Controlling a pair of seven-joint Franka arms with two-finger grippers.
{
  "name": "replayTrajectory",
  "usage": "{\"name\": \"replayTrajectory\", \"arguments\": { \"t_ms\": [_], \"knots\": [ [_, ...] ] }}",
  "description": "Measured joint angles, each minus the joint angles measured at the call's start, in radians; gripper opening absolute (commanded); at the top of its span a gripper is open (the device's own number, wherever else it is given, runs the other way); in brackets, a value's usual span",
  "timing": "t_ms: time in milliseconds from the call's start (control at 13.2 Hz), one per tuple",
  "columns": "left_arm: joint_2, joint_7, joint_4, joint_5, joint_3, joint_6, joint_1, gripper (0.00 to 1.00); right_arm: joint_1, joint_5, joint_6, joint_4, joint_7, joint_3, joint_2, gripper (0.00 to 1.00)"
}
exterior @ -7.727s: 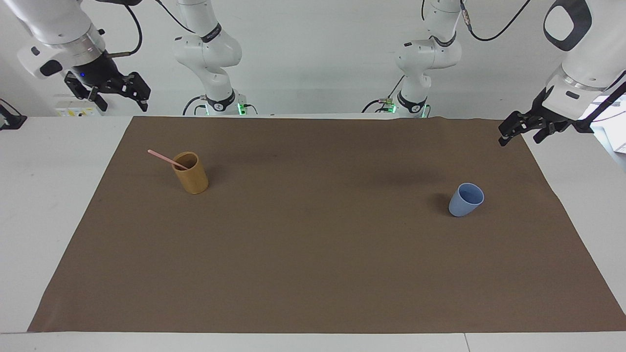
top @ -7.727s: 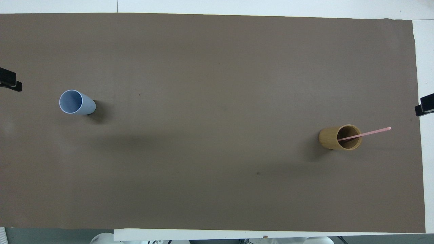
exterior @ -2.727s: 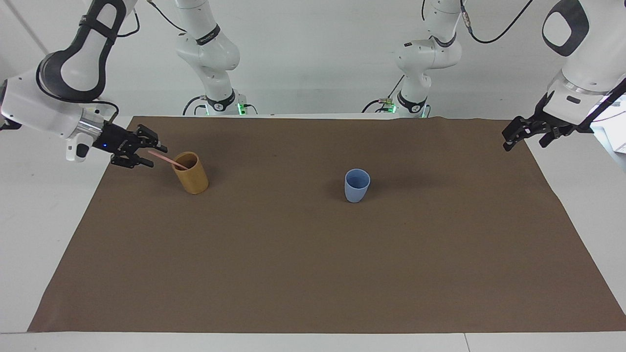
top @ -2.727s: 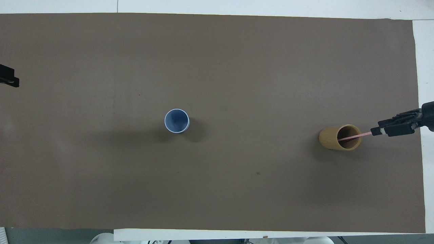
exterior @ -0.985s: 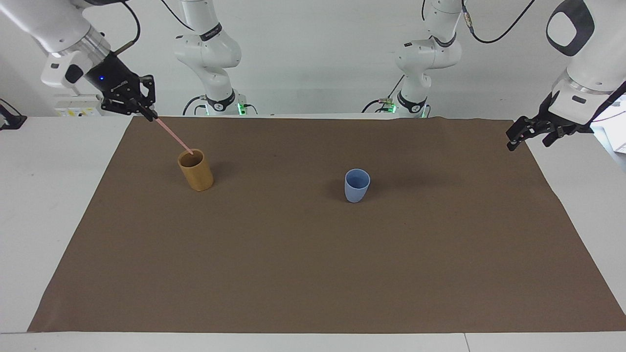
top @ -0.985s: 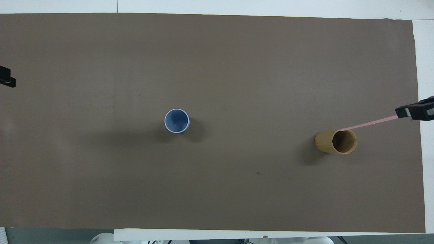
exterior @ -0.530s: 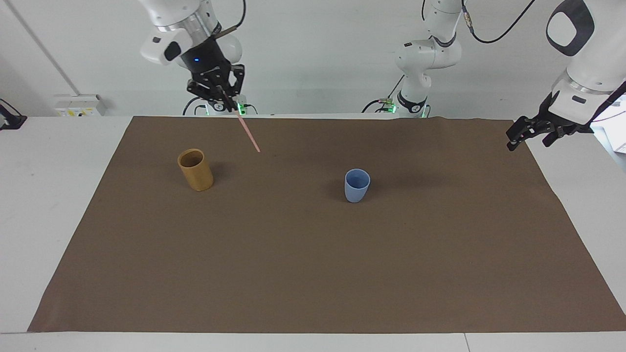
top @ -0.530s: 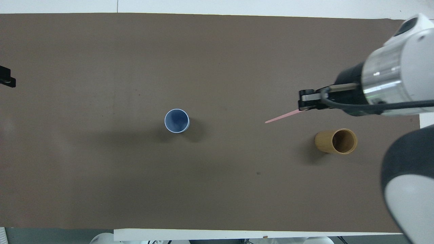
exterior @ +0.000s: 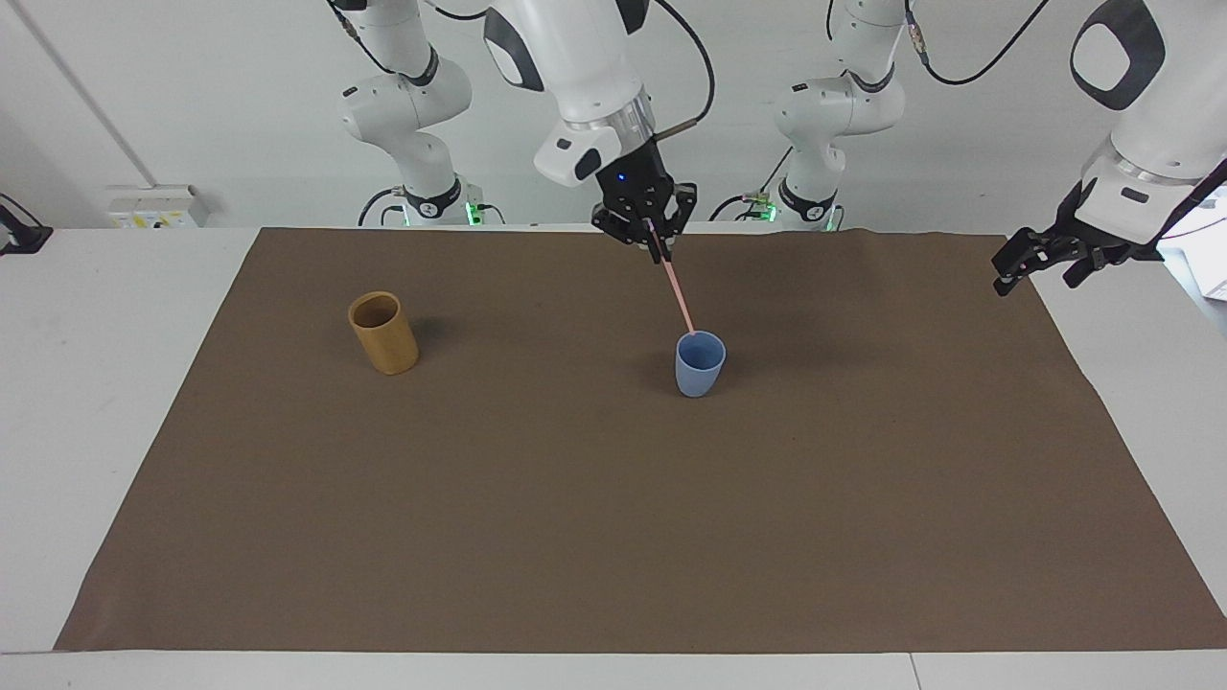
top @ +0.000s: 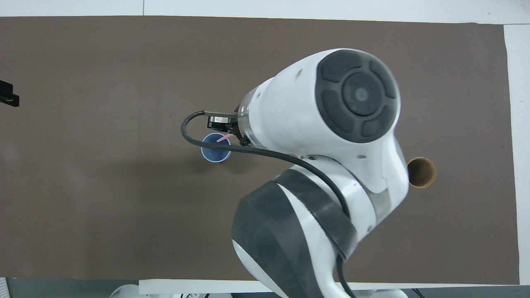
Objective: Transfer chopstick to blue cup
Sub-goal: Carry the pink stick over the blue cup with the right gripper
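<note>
Your right pincer [exterior: 656, 251] is clamped on the top end of the chopstick [exterior: 678, 295], up in the air over the blue cup [exterior: 700, 363]. The stick slants down, its lower tip at the cup's rim; you cannot tell whether it is inside yet. The cup stands upright mid-cloth [exterior: 613, 498]. The tan cup [exterior: 383, 333] stands toward the right arm's end. Your left pincer [exterior: 1037, 257] waits, fingers apart, over the cloth's edge at its own end of the table [exterior: 1131, 355].

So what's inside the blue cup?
The chopstick's lower tip sits at the blue cup's mouth, held slanting by the right hand. Whether it reaches the bottom can't be seen; the wall hides that.
</note>
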Motion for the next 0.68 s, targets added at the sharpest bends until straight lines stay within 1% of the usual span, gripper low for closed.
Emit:
{"name": "replayTrajectory", "arguments": {
  "t_ms": [379, 455, 530, 606, 682],
  "knots": [
    [0.0, 0.0, 0.0, 0.0, 0.0, 0.0, 0.0, 1.0, 0.011, 0.0, 0.059, -0.061, 0.0, -0.002, 0.007, 0.01],
    [0.0, 0.0, 0.0, 0.0, 0.0, 0.0, 0.0, 1.0, 0.017, 0.0, 0.062, -0.078, 0.0, -0.001, 0.007, 0.03],
    [0.0, 0.0, 0.0, 0.0, 0.0, 0.0, 0.0, 1.0, 0.023, 0.0, 0.064, -0.091, 0.0, -0.001, 0.006, 0.07],
    [0.0, 0.0, 0.0, 0.0, 0.0, 0.0, 0.0, 1.0, 0.025, 0.0, 0.064, -0.1, 0.0, -0.001, 0.003, 0.17],
    [0.0, 0.0, 0.0, 0.0, 0.0, 0.0, 0.0, 1.0, 0.026, 0.0, 0.064, -0.107, 0.0, -0.001, 0.0, 0.43]
  ]
}}
